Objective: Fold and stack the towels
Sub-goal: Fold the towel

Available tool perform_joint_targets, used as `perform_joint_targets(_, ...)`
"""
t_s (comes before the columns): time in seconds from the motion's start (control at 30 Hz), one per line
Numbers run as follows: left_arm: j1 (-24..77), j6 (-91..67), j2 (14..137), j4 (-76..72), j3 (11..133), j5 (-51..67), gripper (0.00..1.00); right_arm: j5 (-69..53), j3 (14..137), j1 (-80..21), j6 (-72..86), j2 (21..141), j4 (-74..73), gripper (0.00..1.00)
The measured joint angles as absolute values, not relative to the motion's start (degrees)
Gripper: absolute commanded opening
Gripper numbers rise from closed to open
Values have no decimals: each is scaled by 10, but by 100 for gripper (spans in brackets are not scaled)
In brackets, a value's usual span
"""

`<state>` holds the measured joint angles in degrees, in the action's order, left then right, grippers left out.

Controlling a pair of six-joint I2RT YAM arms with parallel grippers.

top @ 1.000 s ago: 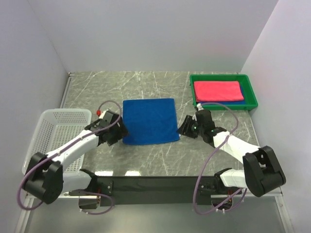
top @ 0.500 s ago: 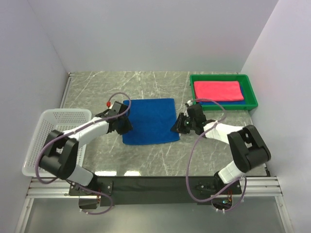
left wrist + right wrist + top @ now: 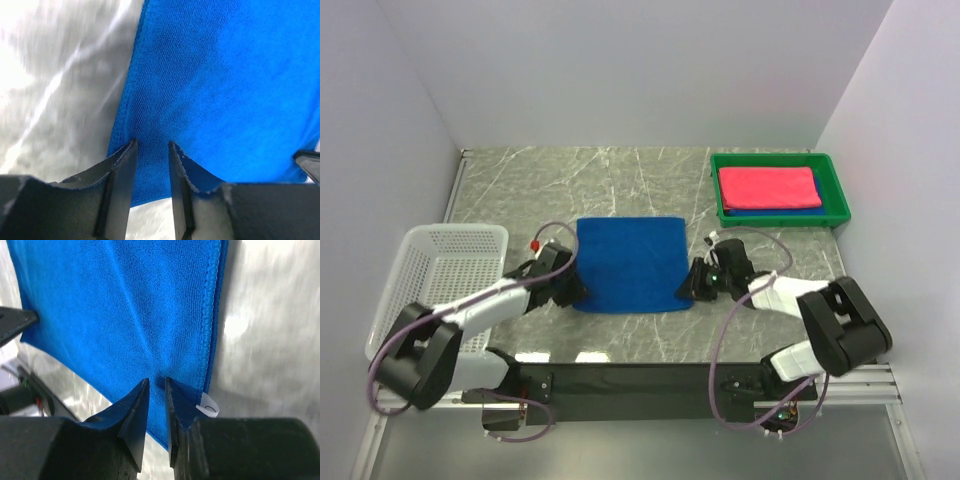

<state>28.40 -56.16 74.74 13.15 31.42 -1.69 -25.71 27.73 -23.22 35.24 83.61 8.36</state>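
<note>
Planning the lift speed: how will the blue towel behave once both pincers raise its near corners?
Probably floppy: the blue towel is terry cloth that lies nearly flat where the left pincer and right pincer are opening, so its middle would likely sag between them. The fuzzy terry surface looks grippy, so slipping seems unlikely. It looks thin, so probably light.

You see the blue towel (image 3: 630,265) as matt terry cloth, with fine loops and a stitched hem. The table (image 3: 620,180) under it looks like grey marbled stone, smooth and a little shiny. At two o'clock the tray (image 3: 770,158) is glossy green plastic; the pink towel (image 3: 768,186) in it is soft matt cloth. At nine o'clock the basket (image 3: 455,232) is white plastic lattice. The fingers (image 3: 117,190) of the left gripper (image 3: 151,146) are matt dark plastic.
</note>
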Motion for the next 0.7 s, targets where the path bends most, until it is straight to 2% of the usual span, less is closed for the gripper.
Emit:
perform_joint_targets(0.1, 300, -581, 686, 132, 269, -10, 45, -275, 229, -233, 353, 784, 82, 29)
perform_joint_targets(0.2, 326, -605, 618, 158, 234, 1, 54, -288, 189, -235, 355, 728, 65, 31)
perform_joint_targets(0.23, 333, -611, 599, 170, 228, 4, 60, -291, 182, -235, 354, 709, 53, 33)
perform_joint_targets(0.33, 342, -623, 540, 221, 224, 8, 69, -291, 181, -236, 341, 658, 0, 41)
perform_joint_targets(0.4, 342, -624, 511, 258, 236, 4, 71, -281, 198, -236, 329, 632, -41, 46)
perform_joint_targets(0.47, 341, -617, 511, 284, 267, -11, 76, -269, 238, -231, 307, 626, -70, 51)
perform_joint_targets(0.53, 332, -598, 536, 300, 322, -29, 83, -256, 291, -223, 278, 637, -83, 52)
perform_joint_targets(0.7, 254, -499, 656, 292, 460, -51, 86, -224, 453, -207, 190, 727, -89, 52)
